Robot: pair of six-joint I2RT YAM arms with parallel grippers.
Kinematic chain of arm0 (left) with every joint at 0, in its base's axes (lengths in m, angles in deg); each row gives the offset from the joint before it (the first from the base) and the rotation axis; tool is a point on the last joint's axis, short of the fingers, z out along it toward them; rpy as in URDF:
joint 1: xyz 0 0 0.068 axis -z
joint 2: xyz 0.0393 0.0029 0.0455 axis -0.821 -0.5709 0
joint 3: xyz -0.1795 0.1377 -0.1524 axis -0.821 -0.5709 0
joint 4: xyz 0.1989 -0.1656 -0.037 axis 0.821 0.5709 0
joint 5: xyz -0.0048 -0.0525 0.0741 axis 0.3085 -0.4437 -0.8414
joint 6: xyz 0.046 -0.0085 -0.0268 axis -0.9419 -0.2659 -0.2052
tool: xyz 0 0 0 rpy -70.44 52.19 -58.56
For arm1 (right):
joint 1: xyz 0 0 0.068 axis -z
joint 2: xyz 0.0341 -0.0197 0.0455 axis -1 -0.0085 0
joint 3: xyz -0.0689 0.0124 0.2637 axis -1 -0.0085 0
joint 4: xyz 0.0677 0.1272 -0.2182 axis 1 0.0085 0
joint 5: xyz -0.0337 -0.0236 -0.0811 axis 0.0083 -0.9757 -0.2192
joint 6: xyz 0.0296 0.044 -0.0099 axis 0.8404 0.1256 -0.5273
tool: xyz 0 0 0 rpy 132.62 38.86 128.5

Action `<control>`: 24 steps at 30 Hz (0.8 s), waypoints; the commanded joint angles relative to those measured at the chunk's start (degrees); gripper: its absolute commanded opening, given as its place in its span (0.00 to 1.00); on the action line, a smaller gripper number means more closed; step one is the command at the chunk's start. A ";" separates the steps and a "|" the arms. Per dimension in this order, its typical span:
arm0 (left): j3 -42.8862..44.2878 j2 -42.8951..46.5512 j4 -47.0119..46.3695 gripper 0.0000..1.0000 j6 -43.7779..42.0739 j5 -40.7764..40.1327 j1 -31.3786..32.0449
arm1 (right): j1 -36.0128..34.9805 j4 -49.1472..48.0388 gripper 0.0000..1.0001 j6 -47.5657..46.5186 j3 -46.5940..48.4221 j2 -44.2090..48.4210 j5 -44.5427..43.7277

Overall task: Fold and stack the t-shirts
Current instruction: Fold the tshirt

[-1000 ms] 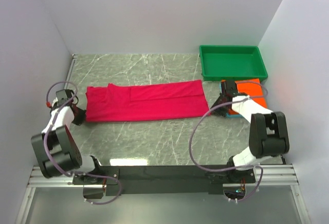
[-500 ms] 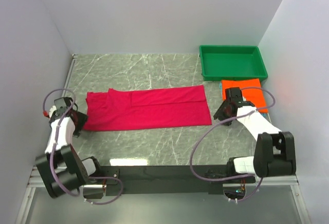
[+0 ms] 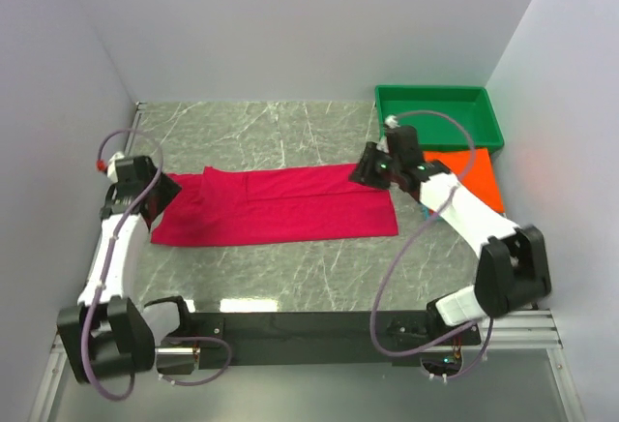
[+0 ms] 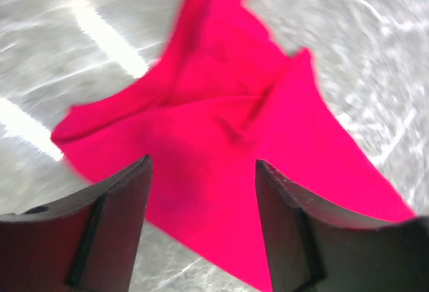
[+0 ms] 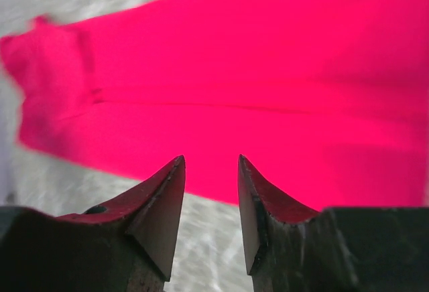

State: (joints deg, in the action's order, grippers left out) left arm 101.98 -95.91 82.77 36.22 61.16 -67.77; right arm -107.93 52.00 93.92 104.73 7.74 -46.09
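The crimson-pink t-shirt (image 3: 280, 204) lies flat on the table as a long band folded lengthwise. Its left end (image 4: 228, 104) is rumpled, with the sleeve bunched. My left gripper (image 3: 164, 193) hovers over that end, open (image 4: 201, 165), with nothing between its fingers. My right gripper (image 3: 363, 167) hangs at the band's far right corner, also open (image 5: 210, 159) and empty, above the shirt's edge (image 5: 234, 91). The bright orange t-shirt (image 3: 479, 175) lies folded at the right, partly hidden by the right arm.
A green plastic tray (image 3: 435, 103) stands at the back right, just behind the orange shirt. Pale walls close in on the left, back and right of the grey marble table (image 3: 290, 267). A cable loops from the right arm over the tray.
Both grippers have opened and let go of the pink shirt. The left one has swung up and slightly toward the back over its left end. The right one has moved left from beside the orange shirt.
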 commanded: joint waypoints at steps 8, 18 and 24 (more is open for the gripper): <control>13.39 -15.29 -7.29 0.60 -3.79 4.42 12.12 | -9.80 -14.96 0.43 2.19 13.61 -21.01 9.72; 25.97 -33.99 -6.23 0.42 -5.28 -12.01 29.89 | -9.62 -13.40 0.44 1.24 4.48 -15.32 -3.02; 32.65 -44.10 -3.78 0.41 -7.39 -19.56 33.32 | -8.75 -13.13 0.46 0.26 -0.18 -11.62 -3.56</control>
State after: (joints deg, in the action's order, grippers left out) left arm 130.87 -137.57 77.33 30.97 48.51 -35.59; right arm -117.63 39.72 95.45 106.39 -7.67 -47.46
